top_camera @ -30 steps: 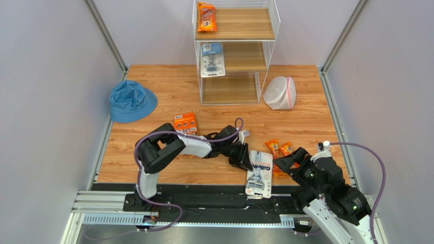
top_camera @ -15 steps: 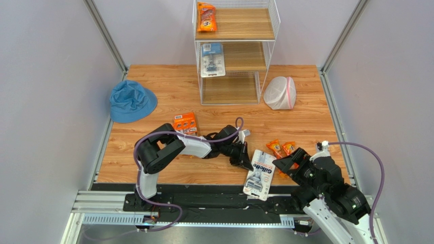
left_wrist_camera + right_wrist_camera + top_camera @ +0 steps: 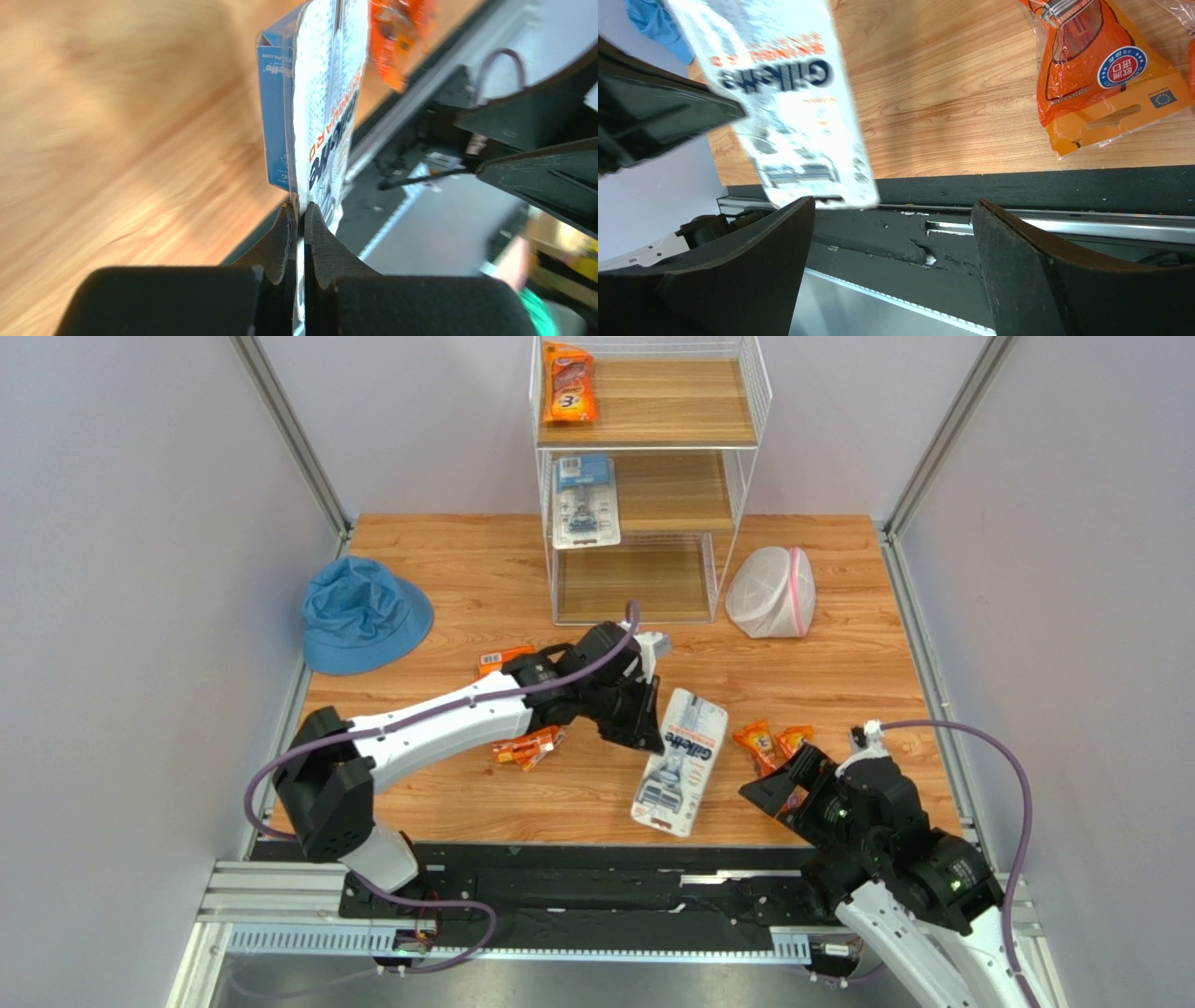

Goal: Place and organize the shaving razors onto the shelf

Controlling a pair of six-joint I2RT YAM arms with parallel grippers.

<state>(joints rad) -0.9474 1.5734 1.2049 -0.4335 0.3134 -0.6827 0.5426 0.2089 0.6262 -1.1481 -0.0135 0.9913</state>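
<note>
My left gripper (image 3: 650,724) is shut on the left long edge of a white and blue razor blister card (image 3: 680,763) and holds it above the table, hanging edge-on in the left wrist view (image 3: 330,105). My right gripper (image 3: 786,788) is open and empty near the front edge; the card (image 3: 787,105) hangs ahead of its left finger. Two narrow orange razor bags (image 3: 769,742) lie just beyond it, one also in the right wrist view (image 3: 1099,77). Another orange bag (image 3: 528,746) lies under my left arm. The shelf (image 3: 680,490) holds an orange pack (image 3: 568,385) on top and a blister card (image 3: 585,500) on the middle board.
A flat orange multi-pack (image 3: 494,660) is half hidden behind my left arm. A blue bucket hat (image 3: 362,613) lies at the left. A white mesh bag (image 3: 772,591) sits right of the shelf. The black rail (image 3: 1032,189) runs along the front edge.
My left arm has lifted the blister card off the front edge and carried it away and left, toward the shelf. An orange bag under the arm came into view. The right gripper shifted slightly left.
</note>
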